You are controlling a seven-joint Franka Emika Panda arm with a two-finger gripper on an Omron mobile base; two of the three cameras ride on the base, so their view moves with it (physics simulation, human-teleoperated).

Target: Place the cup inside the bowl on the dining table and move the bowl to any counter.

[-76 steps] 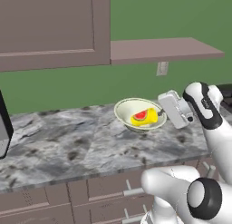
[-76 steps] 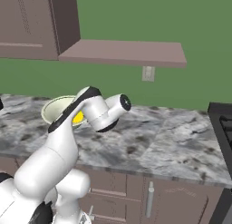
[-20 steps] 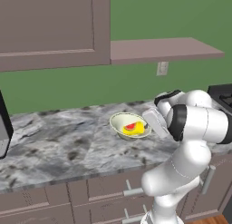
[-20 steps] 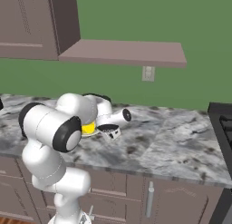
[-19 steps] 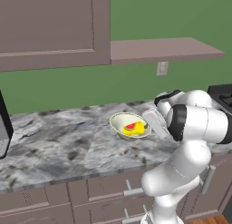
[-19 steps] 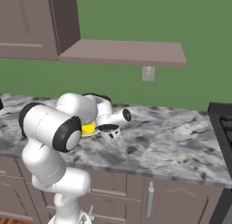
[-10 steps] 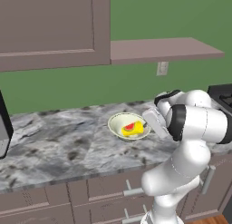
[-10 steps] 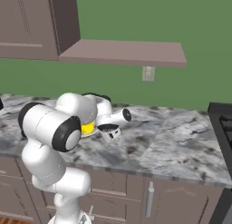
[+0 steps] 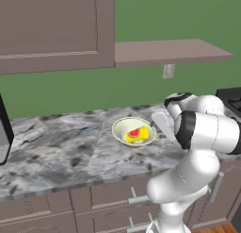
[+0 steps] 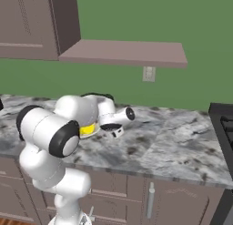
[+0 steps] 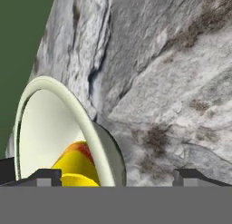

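The pale cream-green bowl (image 9: 123, 128) sits on the marbled counter (image 9: 61, 152) against the green wall. The yellow cup (image 9: 137, 134) with its red patch lies on its side inside the bowl. My gripper (image 9: 156, 127) is at the bowl's right edge. In the hand view the bowl's rim (image 11: 93, 132) stands between my two fingertips (image 11: 45, 177), which are spread wide, so the gripper (image 11: 116, 175) is open, and the cup (image 11: 74, 166) shows behind the rim. In the right base view my arm covers the bowl, and a bit of the cup (image 10: 88, 128) peeks out.
A black stove (image 9: 230, 97) borders the counter on the right and a dark appliance (image 9: 4, 133) stands at its left end. A mauve shelf (image 9: 169, 50) and wall cabinet (image 9: 52, 29) hang above. A wall outlet (image 9: 168, 70) is behind the bowl.
Since 3.8 s ago the arm has folded in and the bowl with the cup has come down and left onto the counter. Over the last second it crept slightly further left.
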